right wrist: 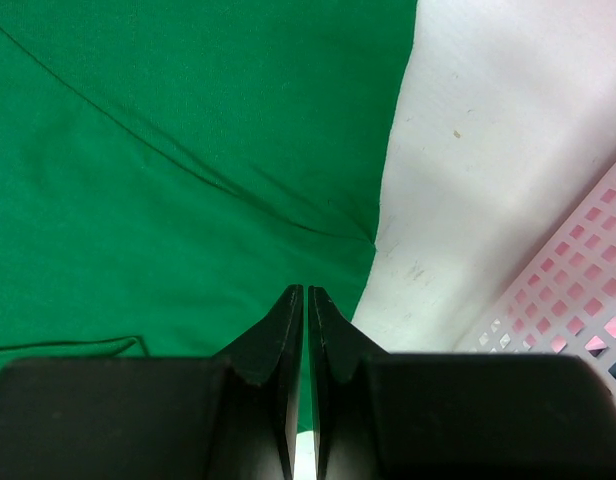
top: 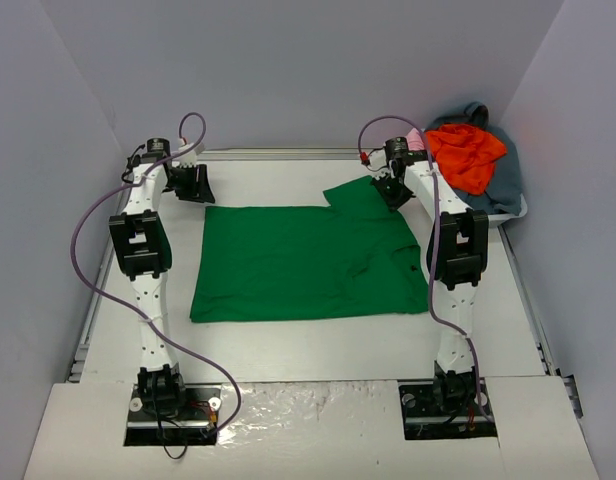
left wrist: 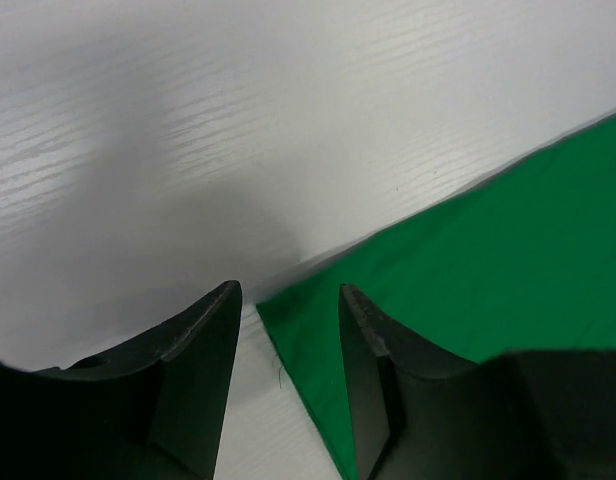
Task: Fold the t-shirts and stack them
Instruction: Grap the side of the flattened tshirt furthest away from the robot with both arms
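A bright green t-shirt lies spread flat on the table. My left gripper is open just beyond the shirt's far left corner. In the left wrist view that corner lies on the table between the open fingers of the left gripper. My right gripper is over the shirt's far right sleeve. In the right wrist view it is shut with nothing between the jaws, above the green cloth near its edge. Orange-red, grey-blue and pale pink shirts are piled at the back right.
A white plastic tub holds the pile at the back right corner; its lattice wall shows close to the right gripper. Grey walls enclose the table on three sides. Purple cables loop off both arms.
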Robot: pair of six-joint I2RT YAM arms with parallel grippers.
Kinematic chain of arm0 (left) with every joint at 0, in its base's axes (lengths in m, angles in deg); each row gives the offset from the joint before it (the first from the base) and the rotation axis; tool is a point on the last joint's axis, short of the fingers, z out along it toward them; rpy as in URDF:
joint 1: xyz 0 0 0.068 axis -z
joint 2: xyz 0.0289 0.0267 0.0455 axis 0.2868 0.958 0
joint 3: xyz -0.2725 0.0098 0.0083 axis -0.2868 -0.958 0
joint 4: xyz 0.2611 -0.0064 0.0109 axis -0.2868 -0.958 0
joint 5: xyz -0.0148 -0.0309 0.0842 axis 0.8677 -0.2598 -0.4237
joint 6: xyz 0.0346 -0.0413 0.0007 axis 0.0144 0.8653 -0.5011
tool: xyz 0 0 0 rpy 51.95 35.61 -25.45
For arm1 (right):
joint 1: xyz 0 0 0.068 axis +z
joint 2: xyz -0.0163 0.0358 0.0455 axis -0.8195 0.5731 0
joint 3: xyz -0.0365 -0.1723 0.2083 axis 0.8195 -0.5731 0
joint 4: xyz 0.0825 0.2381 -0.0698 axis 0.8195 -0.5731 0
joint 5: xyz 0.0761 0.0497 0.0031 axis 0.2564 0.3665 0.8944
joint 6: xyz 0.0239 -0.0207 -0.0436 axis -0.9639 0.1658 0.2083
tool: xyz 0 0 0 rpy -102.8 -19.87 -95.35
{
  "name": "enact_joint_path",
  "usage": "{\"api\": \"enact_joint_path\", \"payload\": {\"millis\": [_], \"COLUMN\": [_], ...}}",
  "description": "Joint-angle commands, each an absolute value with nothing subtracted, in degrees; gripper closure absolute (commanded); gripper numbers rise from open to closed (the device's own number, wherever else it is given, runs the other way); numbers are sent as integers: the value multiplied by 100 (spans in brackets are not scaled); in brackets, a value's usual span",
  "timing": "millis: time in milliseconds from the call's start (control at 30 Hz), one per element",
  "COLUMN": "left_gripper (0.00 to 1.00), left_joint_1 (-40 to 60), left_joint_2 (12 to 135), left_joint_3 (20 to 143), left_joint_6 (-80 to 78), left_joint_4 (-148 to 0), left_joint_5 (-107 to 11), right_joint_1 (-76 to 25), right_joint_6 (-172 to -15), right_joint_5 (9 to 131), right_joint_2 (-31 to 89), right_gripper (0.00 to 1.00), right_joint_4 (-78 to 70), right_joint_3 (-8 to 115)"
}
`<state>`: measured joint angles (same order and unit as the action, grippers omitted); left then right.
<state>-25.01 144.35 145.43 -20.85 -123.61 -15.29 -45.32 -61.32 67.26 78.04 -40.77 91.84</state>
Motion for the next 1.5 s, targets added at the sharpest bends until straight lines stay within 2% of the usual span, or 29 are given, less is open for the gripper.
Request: {"api": "enact_joint_path", "payload": {"millis": [0, 300, 567, 800, 1067, 1200, 1267, 1467], "left_gripper": [58, 66, 68, 78, 97, 98, 98, 98], "left_joint_1": [-2554, -2572, -2572, -2563, -2572, -2563, -2555, -2467], "left_joint_2": [14366, 14384, 14314, 14340, 14068, 13893, 13770, 13365], "left_joint_3": [14545, 14379, 14124, 14115, 13904, 13799, 13667, 13201], "left_joint_6": [-2078, -2333, -2545, -2580, -2633, -2554, -2501, -2281], "left_joint_4": [-12464, -12692, -12780, -12868, -12886, -12868, -12781, -12385], "left_joint_5": [-1457, -1572, -1809, -1730, -1713, -1633, -1625, -1896], "right_joint_1": [-4571, -4571, -4571, -4571, -4580, -4598, -4633, -4940], "right_joint_6": [-6097, -6106, -6106, -6106, -6150, -6212, -6281, -6650], "right_joint_5": [6778, 6708, 6672, 6602, 6558, 6584, 6707, 7690], "right_joint_2": [7744, 7814, 7832, 7867, 7858, 7920, 7998, 8533], "right_gripper": [97, 97, 97, 97, 97, 94, 89, 85], "right_joint_4": [-4298, -4333, -4351, -4368, -4369, -4369, -4351, -4246], "right_joint_3": [9232, 9241, 9250, 9267, 9452, 9916, 10110, 11032]}}
